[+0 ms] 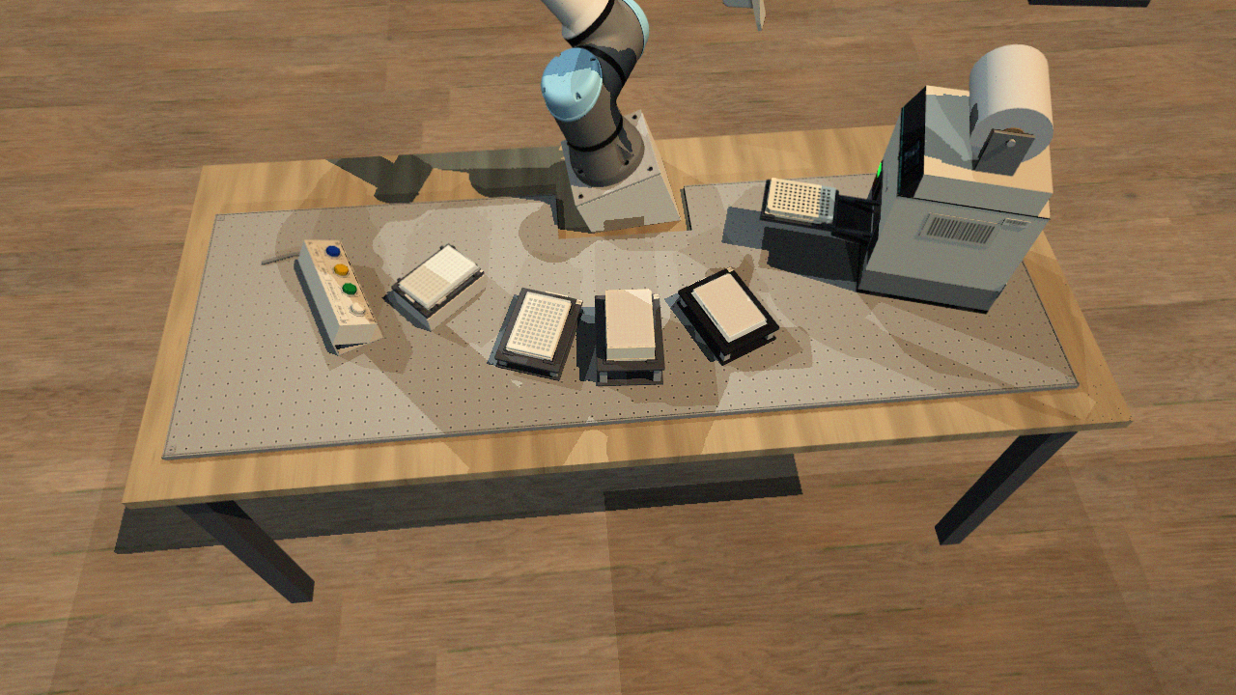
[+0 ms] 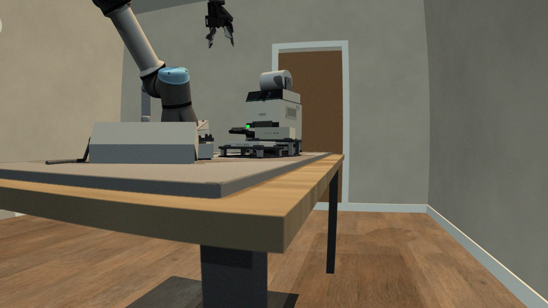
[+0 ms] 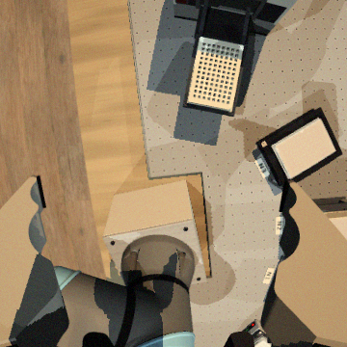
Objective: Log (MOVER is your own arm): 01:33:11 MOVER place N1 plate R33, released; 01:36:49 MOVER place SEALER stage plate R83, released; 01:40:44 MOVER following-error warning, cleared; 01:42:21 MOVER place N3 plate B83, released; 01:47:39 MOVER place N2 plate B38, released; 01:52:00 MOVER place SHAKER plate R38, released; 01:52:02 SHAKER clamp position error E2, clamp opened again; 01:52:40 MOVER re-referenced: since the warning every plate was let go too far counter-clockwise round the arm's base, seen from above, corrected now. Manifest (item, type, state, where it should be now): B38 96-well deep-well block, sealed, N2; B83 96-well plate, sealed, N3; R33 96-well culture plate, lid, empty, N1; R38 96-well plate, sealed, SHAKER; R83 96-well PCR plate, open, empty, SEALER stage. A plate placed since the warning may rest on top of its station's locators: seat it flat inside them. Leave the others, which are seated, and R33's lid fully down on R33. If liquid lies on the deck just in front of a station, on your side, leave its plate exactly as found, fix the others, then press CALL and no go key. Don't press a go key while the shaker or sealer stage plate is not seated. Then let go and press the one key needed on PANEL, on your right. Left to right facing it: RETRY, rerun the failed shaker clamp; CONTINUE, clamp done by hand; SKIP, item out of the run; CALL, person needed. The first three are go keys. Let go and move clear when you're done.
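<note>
The tabletop (image 1: 604,449) carries the sealer (image 1: 950,233), then PANEL (image 1: 332,302), then five plates in an arc. High above, the pincer (image 2: 219,38) hangs wide and empty; it should descend squarely over the shaker plate (image 1: 437,276), gripping level before reseating.

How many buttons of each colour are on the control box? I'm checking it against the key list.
Blue button: 1
Yellow button: 1
Green button: 1
White button: 1
Total: 4, in a row along the panel.
</note>
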You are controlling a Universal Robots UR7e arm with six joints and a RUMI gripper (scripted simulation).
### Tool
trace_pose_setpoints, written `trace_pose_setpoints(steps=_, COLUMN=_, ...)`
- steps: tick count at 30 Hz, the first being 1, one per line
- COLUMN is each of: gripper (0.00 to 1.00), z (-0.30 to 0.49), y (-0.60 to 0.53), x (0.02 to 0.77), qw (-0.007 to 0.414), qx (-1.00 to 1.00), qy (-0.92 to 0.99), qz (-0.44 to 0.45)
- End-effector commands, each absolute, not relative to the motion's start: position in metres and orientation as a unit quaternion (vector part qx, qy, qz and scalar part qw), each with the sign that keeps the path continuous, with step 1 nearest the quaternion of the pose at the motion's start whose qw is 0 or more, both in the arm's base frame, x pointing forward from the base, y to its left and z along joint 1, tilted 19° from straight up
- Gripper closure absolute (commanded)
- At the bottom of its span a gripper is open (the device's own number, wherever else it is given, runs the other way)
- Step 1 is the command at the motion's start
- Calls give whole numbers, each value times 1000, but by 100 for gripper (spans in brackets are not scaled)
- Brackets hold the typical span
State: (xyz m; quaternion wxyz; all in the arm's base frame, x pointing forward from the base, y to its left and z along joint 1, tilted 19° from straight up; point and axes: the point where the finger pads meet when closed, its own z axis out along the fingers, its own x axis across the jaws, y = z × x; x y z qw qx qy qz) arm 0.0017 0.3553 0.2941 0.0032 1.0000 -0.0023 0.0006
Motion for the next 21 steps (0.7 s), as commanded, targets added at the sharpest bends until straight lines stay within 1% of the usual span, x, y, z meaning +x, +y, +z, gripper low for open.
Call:
trace_pose_setpoints(steps=1, gripper=18, z=283, y=362, x=14, qw=18, qx=1000, qy=-9, qz=4)
trace_pose_setpoints(steps=9, gripper=18, z=260, y=374, x=25, qw=18, qx=1000, qy=-9, qz=4)
trace_pose_setpoints(steps=11, gripper=18, z=251, y=378, x=29, qw=36, qx=999, qy=-8, qz=9)
trace_pose_setpoints(steps=19, gripper=18, z=223, y=389, x=40, qw=36, qx=999, qy=-8, qz=9)
trace_pose_setpoints(steps=21, gripper=18, z=213, y=392, x=43, qw=54, qx=998, qy=-8, qz=14)
